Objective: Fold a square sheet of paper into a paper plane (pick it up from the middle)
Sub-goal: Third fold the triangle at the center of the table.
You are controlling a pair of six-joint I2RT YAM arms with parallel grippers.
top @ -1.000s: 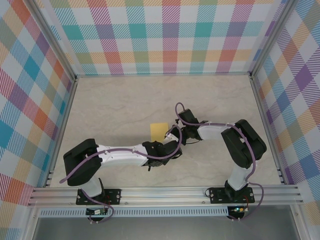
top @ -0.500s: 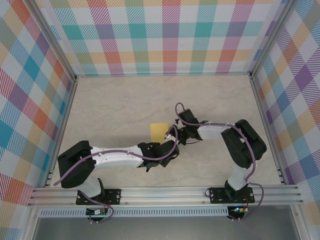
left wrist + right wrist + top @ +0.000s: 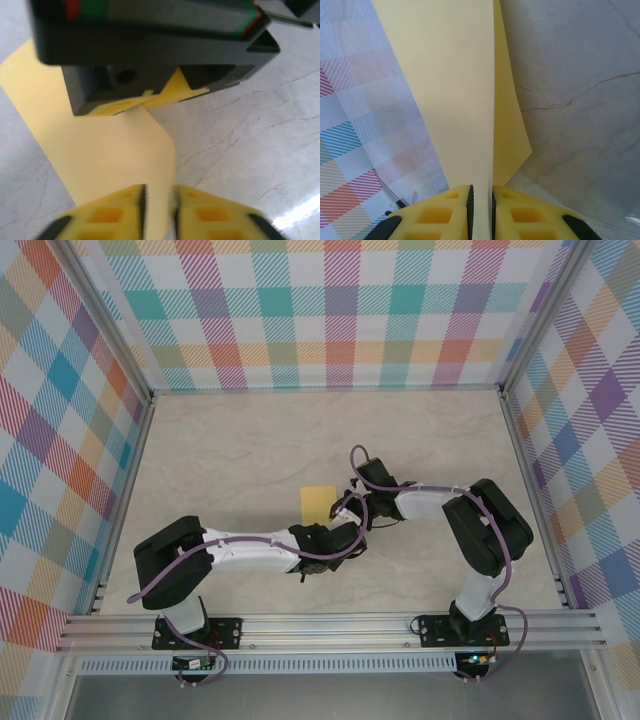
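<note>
The square sheet of paper is a creased yellow piece lying mid-table. My right gripper reaches it from the right and is shut on its folded edge. In the right wrist view the paper runs up between the yellow fingers of that gripper, with a second flap angling off to the right. My left gripper comes from the near side. In its wrist view the sheet passes between its pads, where the left gripper is closing on it. Beside the left gripper, the right gripper pinches the sheet.
The marble-patterned tabletop is walled by plaid panels at the back and both sides. An aluminium rail carries both arm bases along the near edge. The two wrists crowd together just right of the paper.
The left gripper opened wide and is now closing around the sheet. The left arm's elbow shifted slightly. The right gripper and the paper stayed put.
</note>
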